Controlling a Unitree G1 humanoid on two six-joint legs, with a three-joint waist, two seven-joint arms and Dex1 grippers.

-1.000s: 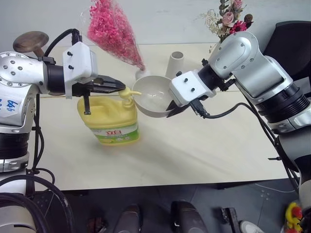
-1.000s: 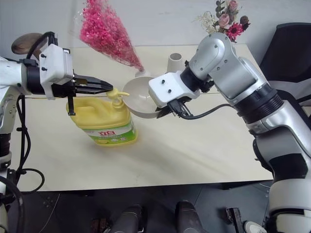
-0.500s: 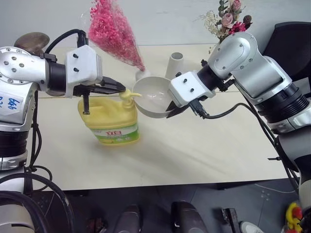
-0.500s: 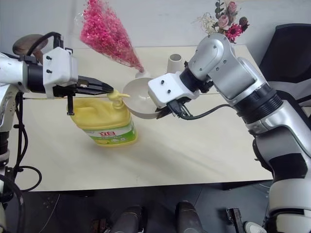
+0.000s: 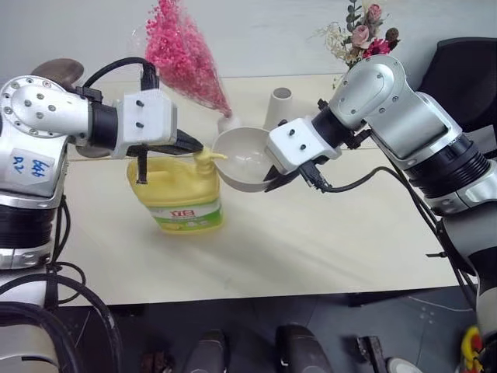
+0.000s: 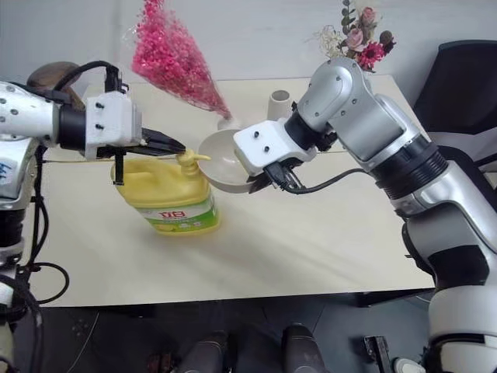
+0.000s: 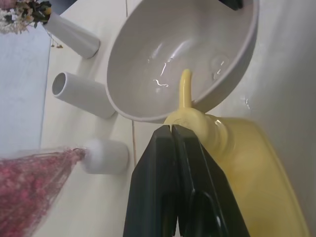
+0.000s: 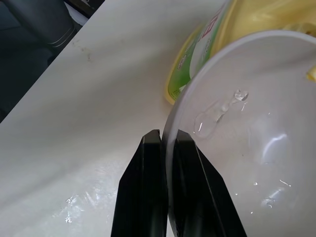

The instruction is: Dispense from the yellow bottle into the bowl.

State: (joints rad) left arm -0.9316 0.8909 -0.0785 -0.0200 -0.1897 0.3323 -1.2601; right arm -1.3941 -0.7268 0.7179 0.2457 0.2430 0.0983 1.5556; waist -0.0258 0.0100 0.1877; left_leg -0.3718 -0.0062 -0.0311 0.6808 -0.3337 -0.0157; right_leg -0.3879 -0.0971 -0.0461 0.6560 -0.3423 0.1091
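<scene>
We hold the bowl point(image 5: 247, 159) tilted well above the table point(image 5: 326, 233), its rim pinched between the clamped fingers of our right gripper point(image 8: 165, 143), mouth tucked under the spout of the yellow bottle point(image 5: 180, 190), which stands upright at the bowl's nine o'clock. Our left gripper point(image 7: 171, 131), fingers pressed together and gripping nothing, rests its tips on the pump head. To do this step well, we judge the press should go straight down while the bowl stays under the nozzle. The left arm reaches in level from nine o'clock; the right bends down from three o'clock.
</scene>
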